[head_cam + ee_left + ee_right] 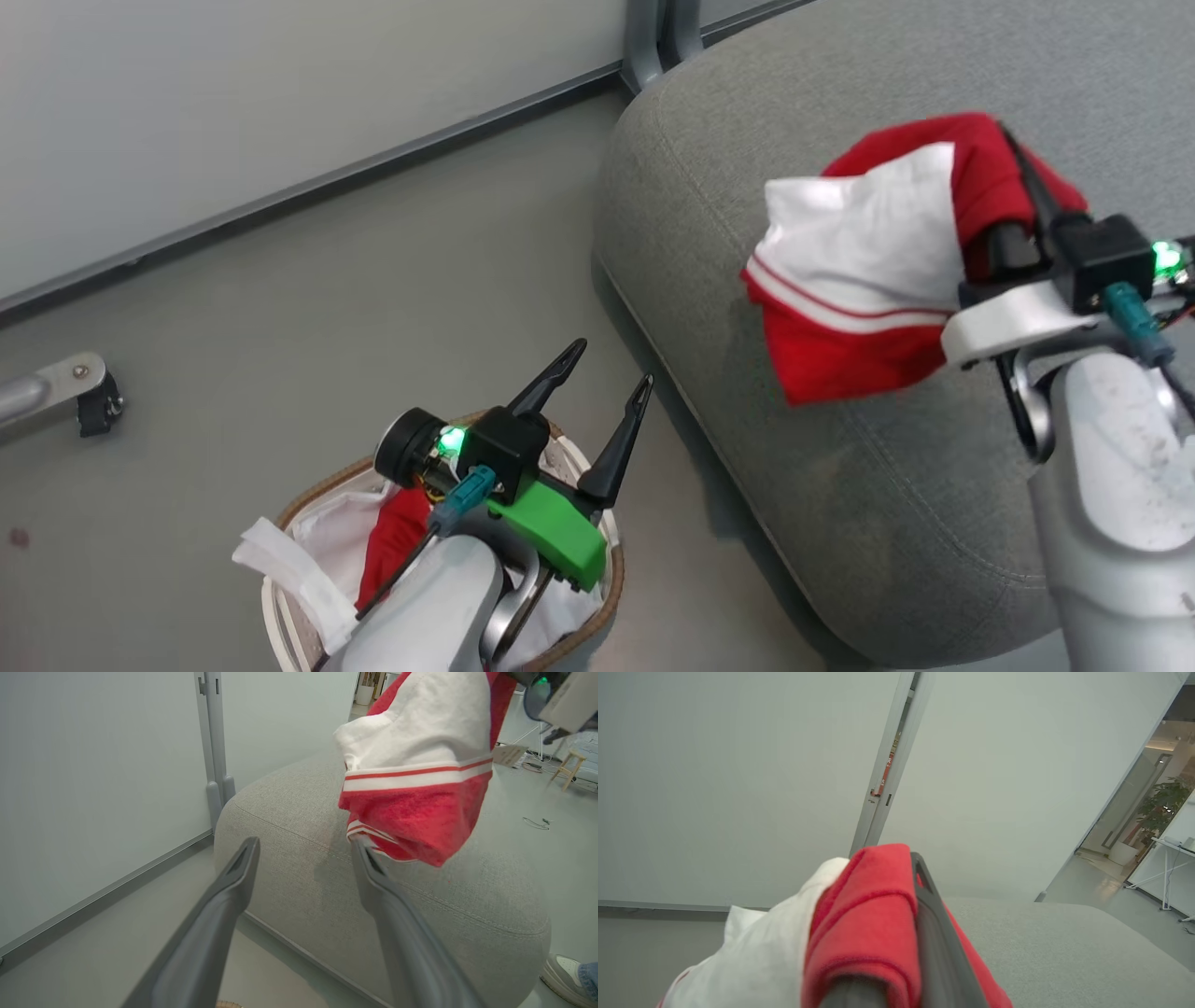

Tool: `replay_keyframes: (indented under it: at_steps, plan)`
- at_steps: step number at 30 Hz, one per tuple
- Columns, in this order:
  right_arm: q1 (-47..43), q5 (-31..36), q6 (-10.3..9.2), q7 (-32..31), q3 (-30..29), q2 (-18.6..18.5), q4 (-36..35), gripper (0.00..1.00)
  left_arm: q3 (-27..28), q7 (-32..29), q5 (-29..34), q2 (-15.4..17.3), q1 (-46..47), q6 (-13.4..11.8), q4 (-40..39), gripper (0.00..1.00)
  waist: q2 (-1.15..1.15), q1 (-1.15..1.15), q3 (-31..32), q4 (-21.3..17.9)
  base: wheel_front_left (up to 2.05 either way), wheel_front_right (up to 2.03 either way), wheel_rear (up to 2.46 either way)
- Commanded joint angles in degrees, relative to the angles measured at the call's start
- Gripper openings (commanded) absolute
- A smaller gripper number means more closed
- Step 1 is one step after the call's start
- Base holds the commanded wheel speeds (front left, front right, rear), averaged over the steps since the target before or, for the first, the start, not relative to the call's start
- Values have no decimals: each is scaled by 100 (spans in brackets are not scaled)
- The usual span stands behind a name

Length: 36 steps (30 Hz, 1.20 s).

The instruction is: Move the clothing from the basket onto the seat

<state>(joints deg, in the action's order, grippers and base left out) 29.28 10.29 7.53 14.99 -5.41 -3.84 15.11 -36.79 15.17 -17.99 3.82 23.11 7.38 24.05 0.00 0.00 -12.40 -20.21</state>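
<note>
A red and white piece of clothing (864,271) hangs in the air over the big grey seat (803,467), and my right gripper (1013,173) is shut on its top fold. The same clothing (416,765) dangles above the seat (289,858) in the left wrist view, and in the right wrist view it (859,924) drapes over my fingers (934,933). My left gripper (611,378) stands open with nothing in it above the basket (607,597) on the floor. More red clothing (392,546) lies in the basket on its white lining, partly hidden by my left arm.
The seat's rounded edge runs close to the basket's right side. Grey floor (280,308) stretches to a pale wall with a grey post (653,37). A metal leg with a caster (84,387) sticks in at the left. A person's shoe (567,970) stands beside the seat.
</note>
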Motion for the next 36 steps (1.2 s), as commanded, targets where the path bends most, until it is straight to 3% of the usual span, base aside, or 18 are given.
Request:
replay_keyframes:
  at_steps: [1,7,10,16,21,30,31,32,33,34,35,36]
  plan:
    - [310,59,-8,29,-89,-132,-29,0,-10,-3,41,67,200,19,-38,100,0,0,-599,415,0,0,0]
    - [1605,97,-8,29,-566,-729,206,0,-195,-4,173,216,735,19,-193,100,0,0,-1562,870,0,0,0]
    - [2502,134,-8,29,-924,-1205,618,0,-260,-4,253,270,1070,19,-334,100,0,0,-2196,1111,0,0,0]
    - [3384,234,-8,29,-1420,-1625,1401,0,-274,-4,346,254,1426,19,-505,100,0,0,-2936,1321,0,0,0]
    - [3389,471,-8,29,-1679,-1704,1848,0,-317,-4,445,216,1554,19,-503,100,0,0,-3220,1418,0,0,0]
    - [2826,713,-8,29,-2052,-1388,2087,0,-185,-4,491,315,1406,20,-474,100,0,0,-3253,1366,0,0,0]
    - [2775,719,-8,29,-2056,-1364,2055,7,-171,-4,492,322,1382,20,-467,100,0,0,-3234,1349,0,0,0]
    - [2714,729,-8,29,-2059,-1326,2014,33,-156,-4,494,333,1351,20,-458,100,0,0,-3204,1324,0,0,0]
    - [2654,749,-8,29,-2058,-1304,1945,46,-149,-4,492,338,1333,20,-450,100,0,0,-3171,1304,0,0,0]
    - [2624,754,-8,29,-2048,-1278,1889,93,-148,-4,488,339,1322,20,-444,100,0,0,-3146,1290,0,0,0]
    - [2572,752,-8,29,-2034,-1245,1844,100,-144,-4,485,343,1307,20,-437,100,0,0,-3112,1272,0,0,0]
    - [2477,751,-8,29,-2026,-1208,1789,100,-136,-4,475,350,1279,20,-430,100,0,0,-3066,1251,0,0,0]
